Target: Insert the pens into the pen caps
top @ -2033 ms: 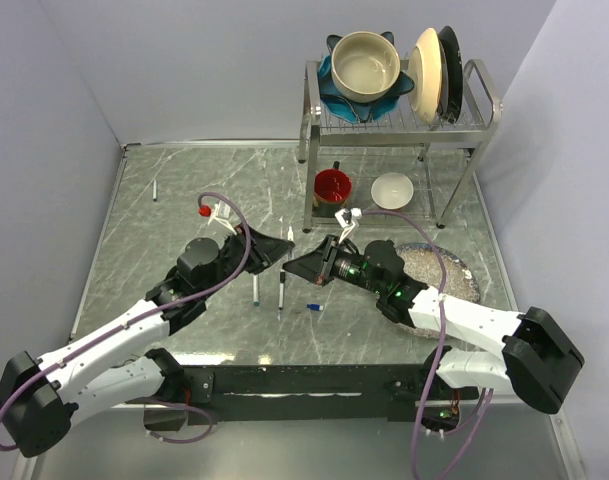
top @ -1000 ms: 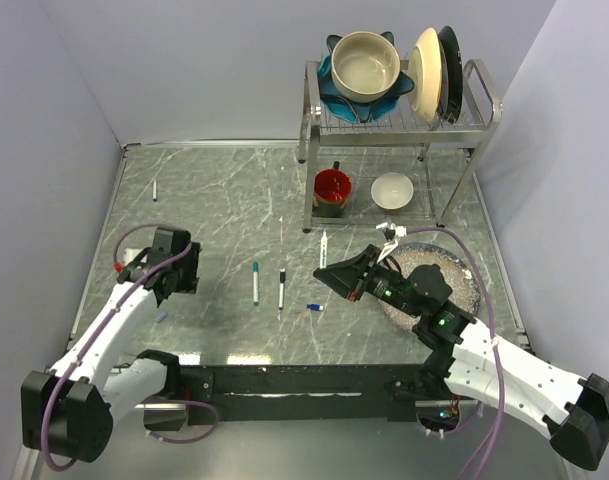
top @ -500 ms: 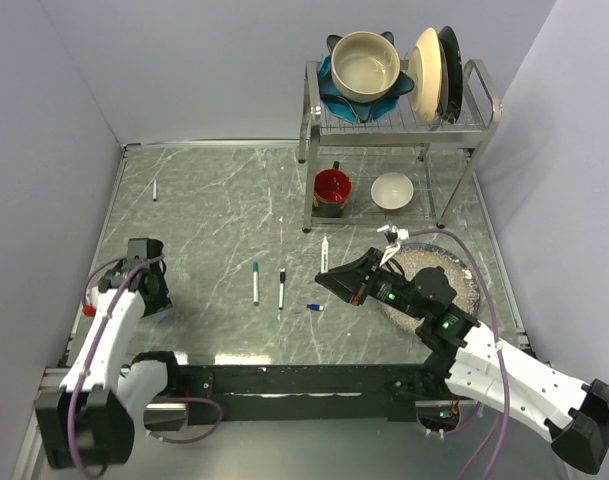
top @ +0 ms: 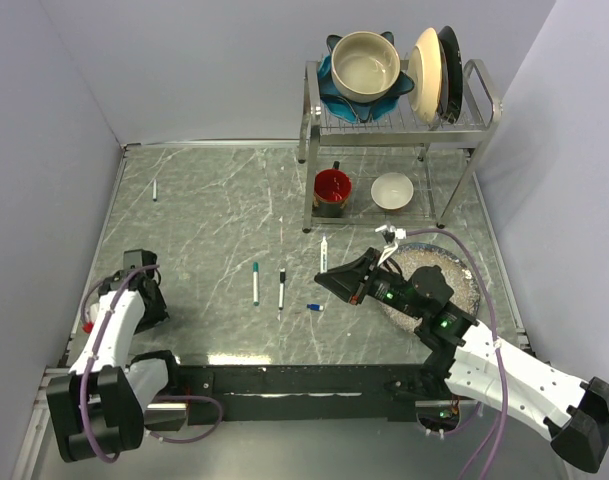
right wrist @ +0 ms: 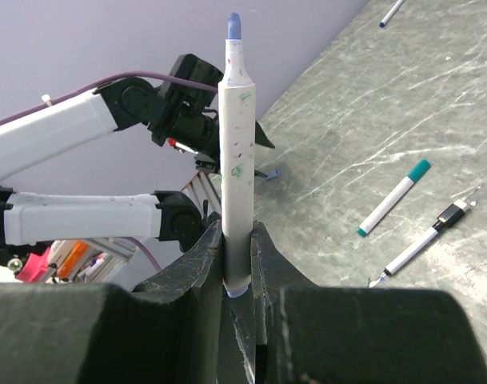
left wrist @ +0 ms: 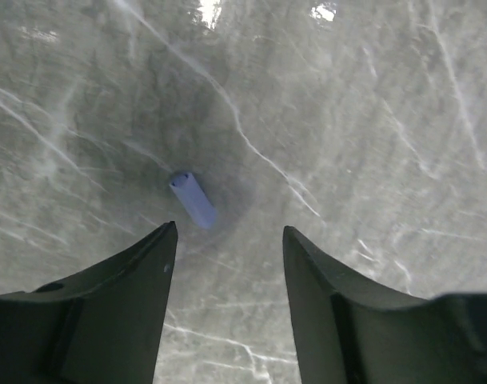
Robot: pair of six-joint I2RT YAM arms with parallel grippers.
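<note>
My right gripper (top: 324, 277) is shut on a white pen (top: 324, 254) with a bare blue tip, held upright in the right wrist view (right wrist: 236, 144) between the fingers (right wrist: 201, 264). My left gripper (top: 149, 304) hangs open over the table's left side; in the left wrist view (left wrist: 229, 229) a small blue pen cap (left wrist: 193, 200) lies just ahead of its left fingertip, untouched. A green-capped pen (top: 255, 282), a black-capped pen (top: 281, 288) and a tiny blue cap (top: 313, 307) lie mid-table. A further pen (top: 154, 190) lies at the far left.
A metal dish rack (top: 484, 95) at the back right holds a bowl and plates, with a red mug (top: 332, 188) and a white bowl (top: 392, 190) under it. A speckled plate (top: 464, 275) lies beside the right arm. Walls stand close on both sides.
The left arm has swung from mid-table out to the left and lowered, open, over the blue cap. The right arm pulled back with the pen, then stayed still.
</note>
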